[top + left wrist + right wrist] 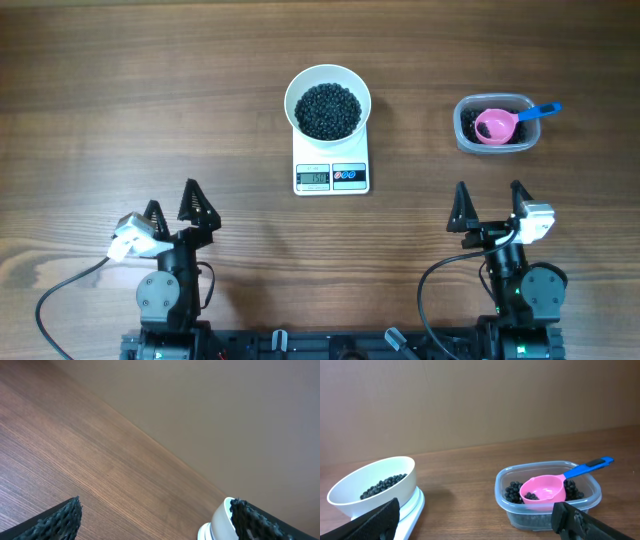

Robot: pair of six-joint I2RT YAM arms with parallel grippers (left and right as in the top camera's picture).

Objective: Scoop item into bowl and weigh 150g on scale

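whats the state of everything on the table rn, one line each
round white bowl: on scale, holding beads
tiny black beads: heaped in bowl, some in tub
white rectangular digital scale: loaded, reading illegible
clear plastic tub: lidless, partly full
pink scoop with blue handle: resting in tub
left gripper: open, empty
right gripper: open, empty

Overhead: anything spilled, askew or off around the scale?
Nothing stands out. The bowl sits on the scale with the beans inside. The scoop lies in the tub, handle over the rim. No loose beans show on the table.
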